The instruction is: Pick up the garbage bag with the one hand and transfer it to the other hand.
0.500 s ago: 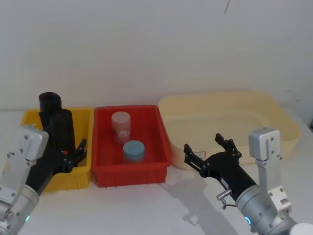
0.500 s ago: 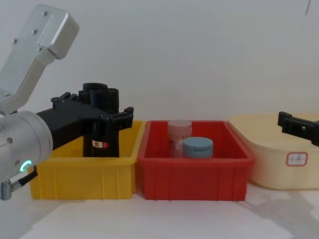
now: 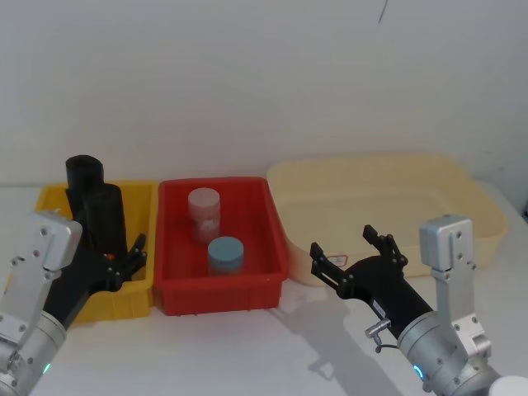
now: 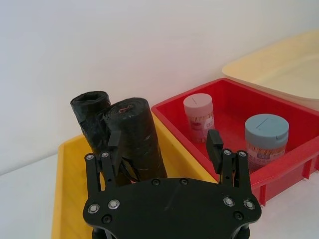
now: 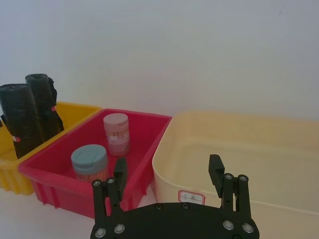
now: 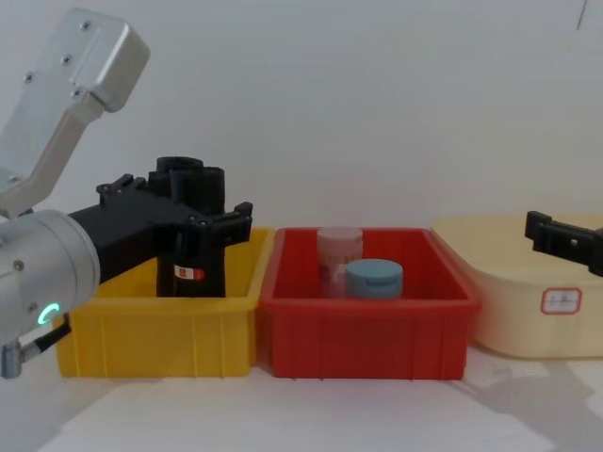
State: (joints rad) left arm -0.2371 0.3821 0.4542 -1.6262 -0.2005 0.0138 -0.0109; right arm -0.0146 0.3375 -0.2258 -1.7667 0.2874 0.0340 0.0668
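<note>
The garbage bag [image 6: 193, 259], a black roll with a red-and-white label band, stands upright in the yellow bin [image 6: 155, 330]. It also shows in the head view [image 3: 105, 216] and the left wrist view [image 4: 135, 137]. My left gripper [image 3: 124, 257] is open just in front of the roll, its fingers spread to either side and not closed on it [image 4: 164, 144] [image 6: 184, 202]. My right gripper [image 3: 342, 241] hangs open above the table in front of the cream tub, holding nothing [image 5: 168, 168].
A second black roll [image 3: 82, 175] stands behind the garbage bag in the same bin. The red bin [image 3: 219, 293] in the middle holds a pink-lidded jar [image 3: 205, 210] and a blue-lidded jar [image 3: 224, 254]. A large cream tub [image 3: 371, 162] sits at the right.
</note>
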